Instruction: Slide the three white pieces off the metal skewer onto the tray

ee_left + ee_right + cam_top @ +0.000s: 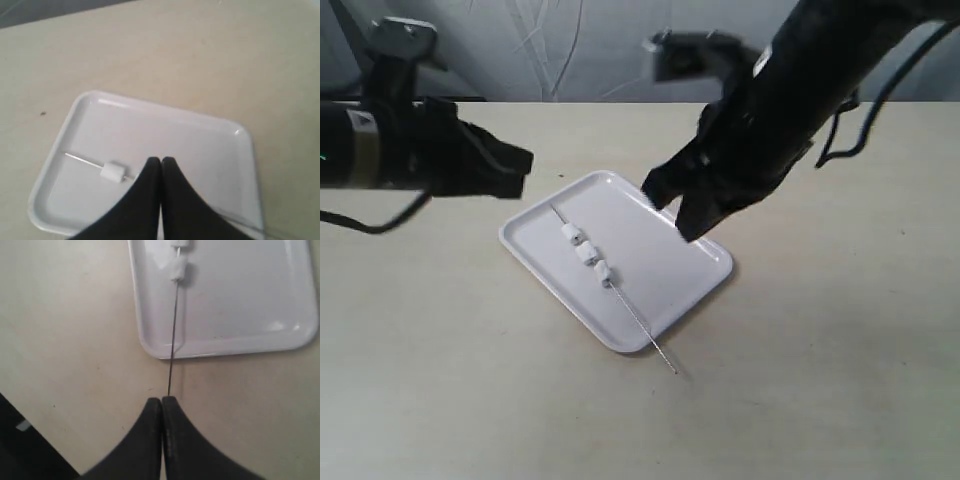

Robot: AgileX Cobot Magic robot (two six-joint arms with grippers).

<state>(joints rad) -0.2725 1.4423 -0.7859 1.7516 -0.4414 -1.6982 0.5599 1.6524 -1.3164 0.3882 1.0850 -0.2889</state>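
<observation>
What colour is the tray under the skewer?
The tray is white, clearest in the right wrist view.

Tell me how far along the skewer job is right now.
Nothing is done yet: all three white pieces sit threaded on the metal skewer, which lies across the tray with one end past the rim. Nothing is in hand: the left pincer and right pincer are both shut and empty, the right one high above the table. Left: grip the skewer and slide all three off.

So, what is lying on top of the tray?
The metal skewer lies across the tray, with the three white pieces threaded on it; one end reaches past the rim. In the exterior view the right arm covers part of one tray edge.
</observation>
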